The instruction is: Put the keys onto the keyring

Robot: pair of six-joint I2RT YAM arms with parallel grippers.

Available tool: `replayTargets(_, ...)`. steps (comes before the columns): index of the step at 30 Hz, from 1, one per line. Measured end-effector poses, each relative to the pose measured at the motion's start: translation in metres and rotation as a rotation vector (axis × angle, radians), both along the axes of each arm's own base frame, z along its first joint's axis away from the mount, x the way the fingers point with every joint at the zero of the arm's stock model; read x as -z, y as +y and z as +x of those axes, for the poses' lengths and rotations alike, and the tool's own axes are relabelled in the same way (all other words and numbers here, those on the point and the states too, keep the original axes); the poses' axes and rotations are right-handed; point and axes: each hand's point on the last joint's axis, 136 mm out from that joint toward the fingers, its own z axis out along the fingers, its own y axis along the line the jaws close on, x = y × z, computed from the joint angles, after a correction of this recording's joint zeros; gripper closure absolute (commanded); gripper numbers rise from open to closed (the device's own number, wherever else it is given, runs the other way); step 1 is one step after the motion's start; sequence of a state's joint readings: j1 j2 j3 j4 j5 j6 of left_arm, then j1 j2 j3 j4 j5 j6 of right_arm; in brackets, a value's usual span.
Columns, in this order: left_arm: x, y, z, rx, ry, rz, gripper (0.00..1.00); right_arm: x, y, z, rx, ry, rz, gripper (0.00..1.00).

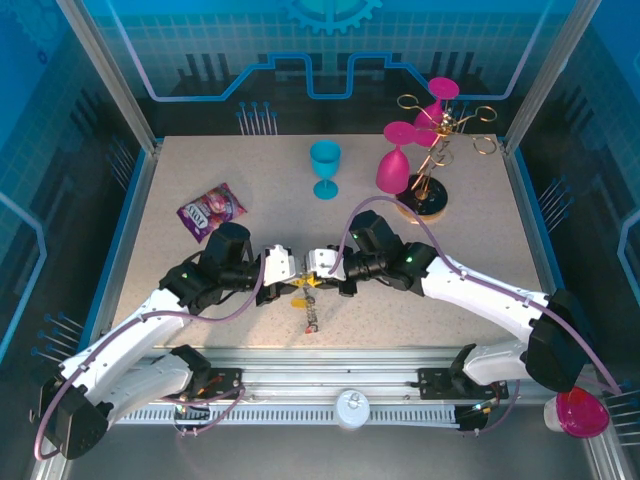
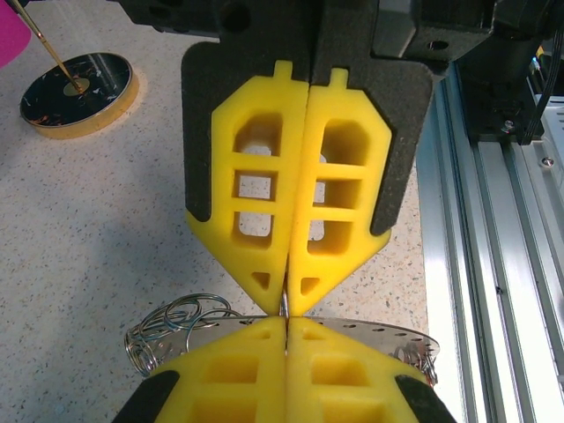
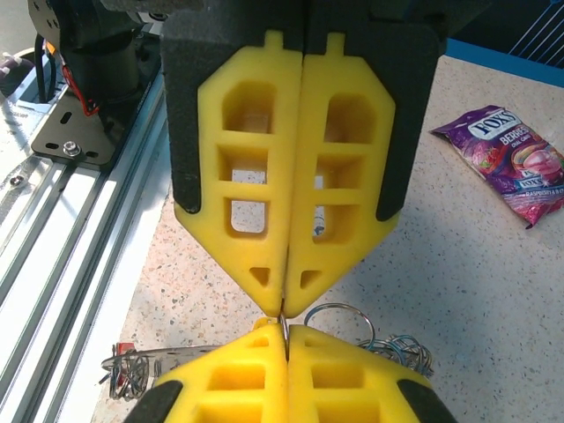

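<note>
The grey flat keyring [image 2: 388,336] is seen edge-on between the two grippers, well above the table, with bundles of small wire loops [image 2: 174,321] on its rim. My left gripper [image 2: 286,352] is shut at the ring's edge, and the right gripper's yellow fingers [image 2: 339,203] meet it tip to tip. My right gripper [image 3: 285,348] is shut on a thin wire loop of the keyring [image 3: 145,359]. From above, left gripper [image 1: 297,284] and right gripper [image 1: 314,279] touch over the keyring [image 1: 311,312]. A small red bit [image 3: 123,349] shows at its end. A yellow key head is visible too.
A purple candy packet [image 1: 211,211] lies at the back left. A teal goblet [image 1: 325,168] and a golden rack [image 1: 432,150] with pink goblets stand behind. The rack's dark round base [image 2: 77,84] is close by. An aluminium rail [image 2: 502,264] runs along the near table edge.
</note>
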State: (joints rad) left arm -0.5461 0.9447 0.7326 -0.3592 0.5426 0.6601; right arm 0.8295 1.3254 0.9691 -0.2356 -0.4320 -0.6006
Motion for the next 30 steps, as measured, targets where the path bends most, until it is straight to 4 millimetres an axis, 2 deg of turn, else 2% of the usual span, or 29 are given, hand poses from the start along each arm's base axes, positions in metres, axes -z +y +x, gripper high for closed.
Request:
replayTargets(1,-0.001,0.000,0.001,-0.005,-0.004,-0.001,0.91,-0.001,0.000,0.001,0.003,0.006,0.007,1.00)
replayTargets(4,-0.009,0.002,0.004,-0.027,-0.044,-0.020,0.84,-0.007,-0.001,0.005,0.015,0.025,0.049,1.00)
replayTargets(7,-0.016,0.006,0.002,-0.053,-0.080,-0.052,0.83,-0.008,-0.008,0.011,0.048,0.057,0.095,1.00)
replayTargets(11,-0.014,0.010,-0.002,-0.083,-0.080,-0.086,0.82,-0.009,-0.012,0.012,0.066,0.109,0.154,1.00)
replayTargets(15,-0.009,0.009,-0.003,-0.097,-0.046,-0.105,0.79,-0.011,-0.010,0.007,0.054,0.160,0.205,1.00)
replayTargets(22,-0.007,0.003,0.000,-0.090,-0.011,-0.125,0.78,-0.027,-0.003,0.000,0.011,0.191,0.293,1.00)
replayTargets(30,-0.012,-0.001,0.004,-0.081,-0.030,-0.149,0.77,-0.037,0.000,-0.006,-0.027,0.217,0.341,1.00)
